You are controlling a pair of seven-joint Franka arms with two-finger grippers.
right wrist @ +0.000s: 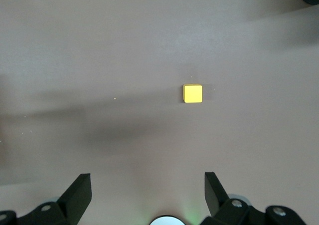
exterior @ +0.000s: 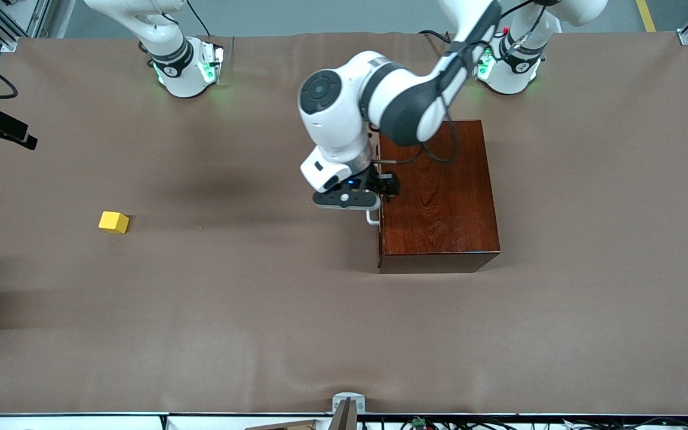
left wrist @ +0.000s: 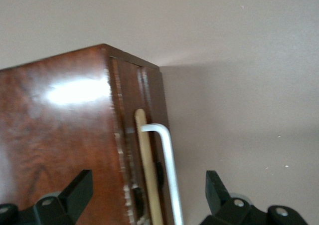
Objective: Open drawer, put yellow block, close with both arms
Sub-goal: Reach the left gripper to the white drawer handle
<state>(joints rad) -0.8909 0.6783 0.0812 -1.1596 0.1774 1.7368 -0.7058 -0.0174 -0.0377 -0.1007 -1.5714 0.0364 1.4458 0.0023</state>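
The brown bench (exterior: 344, 334) is bare at the edge nearest to the front camera. Farther in, toward the right arm's end, the yellow block (exterior: 113, 222) lies alone on the cloth, well apart from everything else. In the right wrist view the yellow block (right wrist: 193, 93) is seen from above, and the right tool (right wrist: 148, 195) hangs high over the bench with its 2 fingers (right wrist: 79, 192) wide apart and nothing between them; this arm waits. The dark mahogany box (exterior: 436, 197) stands toward the left arm's end, about as far from the front camera as the block. Its drawer (left wrist: 144, 150) is shut, with only a thin pale-wood edge showing at the front. The white handle (exterior: 372, 218) sticks out from the drawer front toward the right arm's end. The left tool (left wrist: 148, 192) is at the drawer front, just above the handle (left wrist: 167, 170), fingers (left wrist: 217, 185) apart: one is over the box top, the other over the bench in front of the drawer, and the handle lies between them, not clamped. I can read no label or writing on the box or the block.
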